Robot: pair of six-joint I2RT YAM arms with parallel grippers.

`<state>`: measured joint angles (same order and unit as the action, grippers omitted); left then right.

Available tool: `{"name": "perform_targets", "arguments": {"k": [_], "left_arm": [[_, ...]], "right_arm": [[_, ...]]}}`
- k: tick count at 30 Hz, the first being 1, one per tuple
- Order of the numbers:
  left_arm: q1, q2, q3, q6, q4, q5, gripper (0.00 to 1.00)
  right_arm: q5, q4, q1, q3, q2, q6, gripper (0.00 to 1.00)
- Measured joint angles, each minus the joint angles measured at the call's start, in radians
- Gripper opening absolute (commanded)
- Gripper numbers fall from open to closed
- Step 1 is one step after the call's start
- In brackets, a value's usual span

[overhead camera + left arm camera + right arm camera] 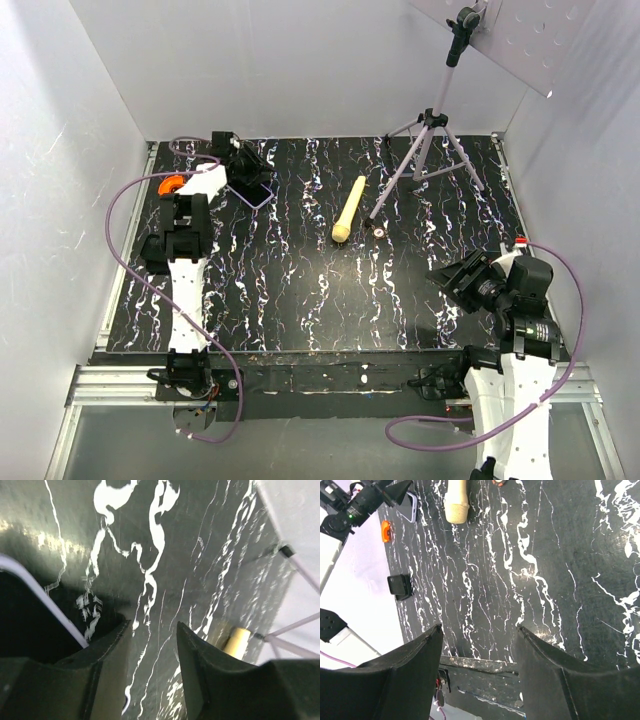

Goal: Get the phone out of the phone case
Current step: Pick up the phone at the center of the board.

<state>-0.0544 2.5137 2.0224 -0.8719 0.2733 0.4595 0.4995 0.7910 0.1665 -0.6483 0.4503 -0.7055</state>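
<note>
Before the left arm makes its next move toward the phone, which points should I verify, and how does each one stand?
1. Left tool open: ok.
2. Phone between the left tool's fingers: not ok; in the left wrist view it lies off to one side of them.
3. Phone seated in the phone case: cannot tell.
4. Right tool open, empty, away from the phone: ok.
5. Cream stick apart from the phone: ok.

Bright, even light — left wrist view blurred.
</note>
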Motion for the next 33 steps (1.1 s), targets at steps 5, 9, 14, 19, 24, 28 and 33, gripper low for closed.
{"name": "perform_targets", "arguments": {"k": [5,9,14,19,24,28,33], "left_arm": [[-0.035,-0.032,0.032,0.122,0.192,-0.107,0.41],[-0.048,-0.144,-0.104,0.228,0.253,-0.194,0.46],[-0.047,-0.284,-0.269,0.372,0.339,-0.277,0.61],[-0.046,-0.392,-0.38,0.511,0.375,-0.265,0.79],[-0.034,-0.426,-0.344,0.634,0.399,-0.225,0.9],[-0.02,-0.423,-0.326,0.698,0.396,-0.28,0.92],[-0.009,-0.323,-0.195,0.784,0.442,-0.358,0.93]], "right_arm": [[0.013,0.021,-0.003,-0.05,-0.013,-0.016,0.64],[0.03,0.014,-0.005,-0.084,-0.017,-0.034,0.64],[0.056,-0.011,-0.005,-0.087,-0.004,-0.059,0.63],[0.072,-0.02,-0.012,-0.089,0.01,-0.066,0.63],[0.106,-0.031,-0.012,-0.08,-0.008,-0.067,0.63],[0.134,-0.025,-0.013,-0.068,-0.036,-0.06,0.63],[0.153,0.006,-0.018,-0.076,-0.033,-0.023,0.64]]}}
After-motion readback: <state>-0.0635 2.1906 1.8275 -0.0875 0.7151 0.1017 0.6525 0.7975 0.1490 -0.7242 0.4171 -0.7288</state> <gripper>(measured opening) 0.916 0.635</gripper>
